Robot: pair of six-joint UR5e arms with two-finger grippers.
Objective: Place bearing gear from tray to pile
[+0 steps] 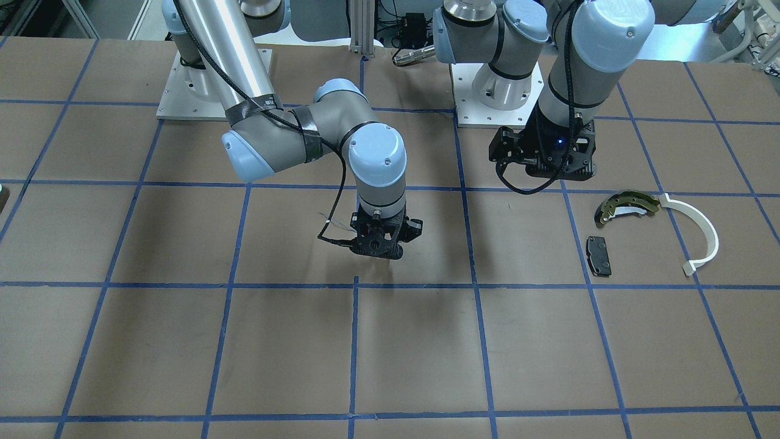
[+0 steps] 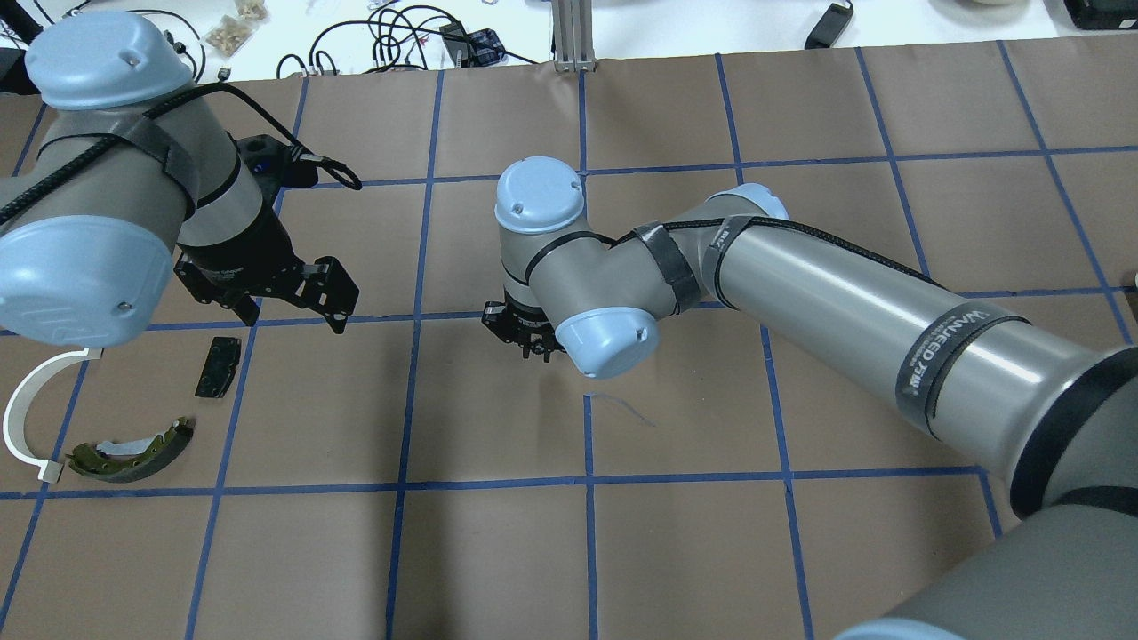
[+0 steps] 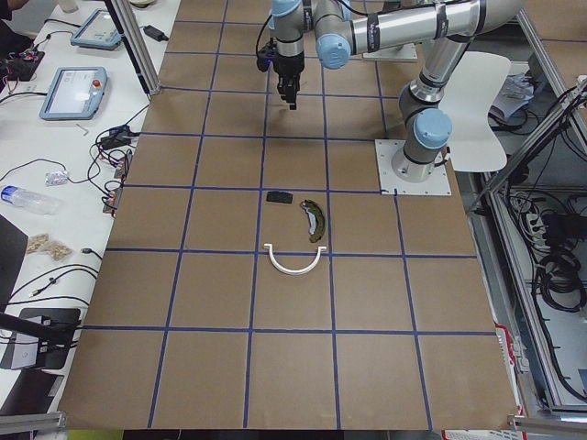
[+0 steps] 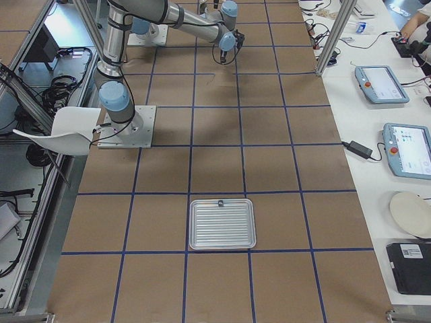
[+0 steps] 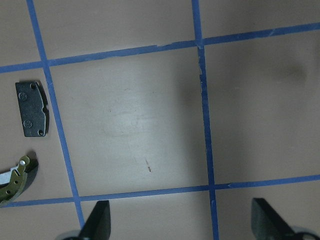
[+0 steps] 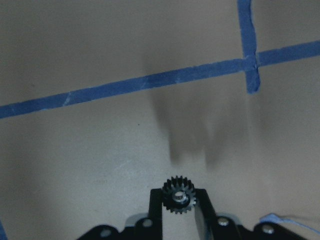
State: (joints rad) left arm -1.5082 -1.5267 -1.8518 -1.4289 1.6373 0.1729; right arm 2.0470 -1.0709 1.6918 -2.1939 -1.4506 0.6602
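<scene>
My right gripper [image 6: 179, 207] is shut on a small black bearing gear [image 6: 179, 195] and holds it above the bare table near the middle [image 1: 384, 255] [image 2: 526, 345]. The pile lies on my left side: an olive-gold brake shoe [image 1: 627, 206] [image 2: 133, 453], a white plastic arc [image 1: 701, 235] [image 2: 22, 409] and a black pad [image 1: 598, 256] [image 2: 218, 366]. My left gripper [image 5: 182, 225] [image 2: 289, 307] is open and empty, hovering beside the pile. The pad [image 5: 32, 108] and the shoe's tip [image 5: 17, 180] show in the left wrist view.
A ribbed silver tray [image 4: 222, 202] with a small metal part in it lies far off on my right side. Blue tape lines grid the brown table. The two arm bases [image 1: 496, 91] stand at the robot's edge.
</scene>
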